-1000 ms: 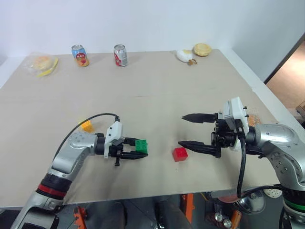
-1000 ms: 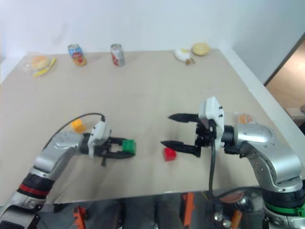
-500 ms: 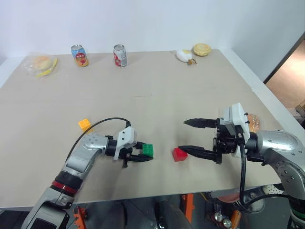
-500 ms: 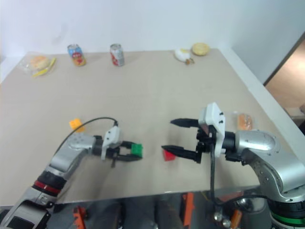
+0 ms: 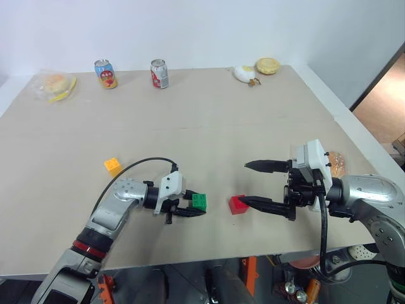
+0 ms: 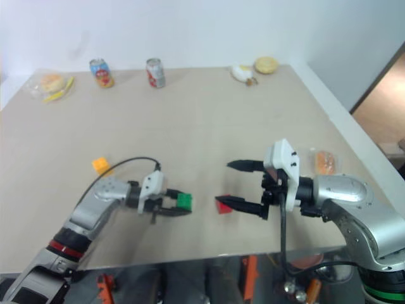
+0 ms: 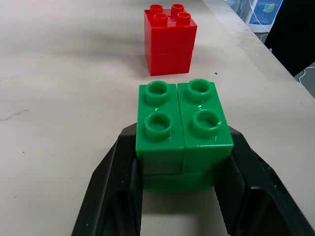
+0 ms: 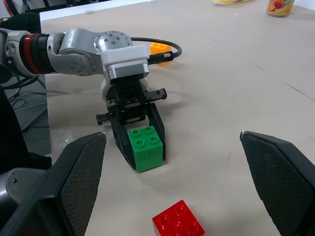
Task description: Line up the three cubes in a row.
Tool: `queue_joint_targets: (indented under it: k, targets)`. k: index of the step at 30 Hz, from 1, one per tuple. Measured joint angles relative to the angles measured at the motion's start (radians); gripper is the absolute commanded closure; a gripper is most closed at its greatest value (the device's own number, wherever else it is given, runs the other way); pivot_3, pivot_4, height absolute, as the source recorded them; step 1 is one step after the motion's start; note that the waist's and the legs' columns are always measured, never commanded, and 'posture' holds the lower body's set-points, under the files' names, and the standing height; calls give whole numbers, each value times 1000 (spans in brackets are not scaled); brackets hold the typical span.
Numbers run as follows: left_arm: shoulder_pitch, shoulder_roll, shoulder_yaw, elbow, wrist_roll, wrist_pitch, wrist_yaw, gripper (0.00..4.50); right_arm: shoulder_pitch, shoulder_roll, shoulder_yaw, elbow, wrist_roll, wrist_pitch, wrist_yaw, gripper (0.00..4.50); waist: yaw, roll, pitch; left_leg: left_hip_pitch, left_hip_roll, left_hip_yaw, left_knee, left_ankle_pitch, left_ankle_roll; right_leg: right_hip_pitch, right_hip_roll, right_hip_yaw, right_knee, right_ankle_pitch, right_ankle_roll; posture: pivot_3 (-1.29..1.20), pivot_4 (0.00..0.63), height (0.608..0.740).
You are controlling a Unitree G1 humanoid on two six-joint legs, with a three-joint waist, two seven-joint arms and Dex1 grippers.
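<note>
Surface [image 5: 209, 120]: I see wide bare room mid-board; cans and buns sit at the far edge.
Right tool [image 5: 253, 185]: I have it spread wide, lower finger just beside the red cube [image 5: 238, 204].
Left tool [image 5: 192, 204]: clamped on the green cube [image 7: 182, 135], near the red one.
Yellow cube [image 5: 113, 166]: well apart, by my left arm.

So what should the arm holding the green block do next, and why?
Probably open the left gripper and let go: the green cube seems to sit on the table beside the red cube, starting the row. The yellow cube still lies apart.
</note>
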Motion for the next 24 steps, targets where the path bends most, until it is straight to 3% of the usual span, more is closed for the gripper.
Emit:
queue_joint_targets:
  k: [6,17,24]
  targets:
    - [0,0,-1,5,2,0,-6,96,-3,-4,0,0,-1,-6,2,0,0,0,0,0,0,0,0,0,0,0,0,0,0,0,0,0,150,740]
    - [3,7,18,-26,-44,11,-10,16,-20,-4,18,18,-3,-24,4,0,0,0,0,0,0,0,0,0,0,0,0,0,0,0,0,0,150,740]
    - [3,5,119,-122,-146,103,59,16,-57,6,19,39,10,-28,6,0,0,0,0,0,0,0,0,0,0,0,0,0,0,0,0,0,150,740]
